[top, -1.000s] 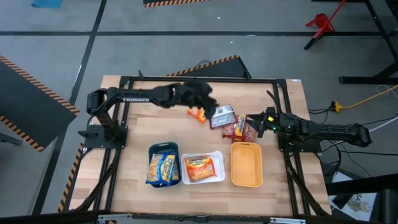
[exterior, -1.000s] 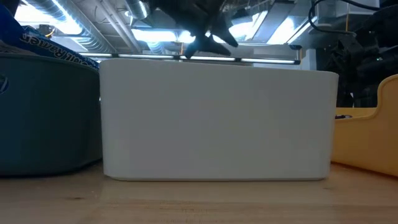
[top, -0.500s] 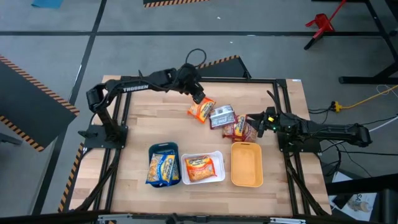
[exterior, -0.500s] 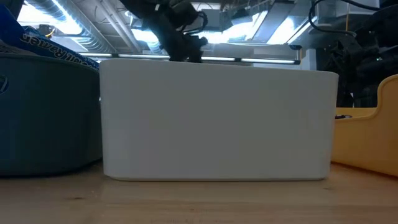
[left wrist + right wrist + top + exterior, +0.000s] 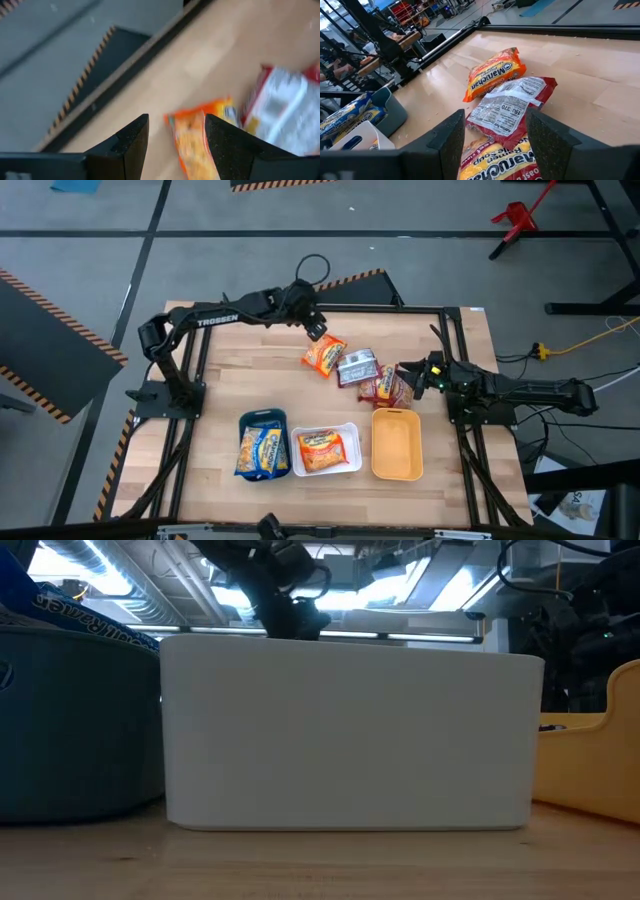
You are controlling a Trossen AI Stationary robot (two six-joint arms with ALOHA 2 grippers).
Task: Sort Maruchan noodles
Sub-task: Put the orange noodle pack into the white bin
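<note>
Left end effector [image 5: 318, 332] released, empty, hovering just behind the orange packet [image 5: 324, 356]. Right end effector [image 5: 408, 378] released over the red packets [image 5: 383, 387], touching nothing.

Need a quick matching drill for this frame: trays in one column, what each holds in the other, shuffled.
Things:
1. teal tray
2. white tray
3. orange tray
4. bare tabletop between the two arms

Contents:
A. nothing in it
B. one orange packet
C. blue packets
D. loose orange packet and dark red packets

Pairs: 1-C, 2-B, 3-A, 4-D
</note>
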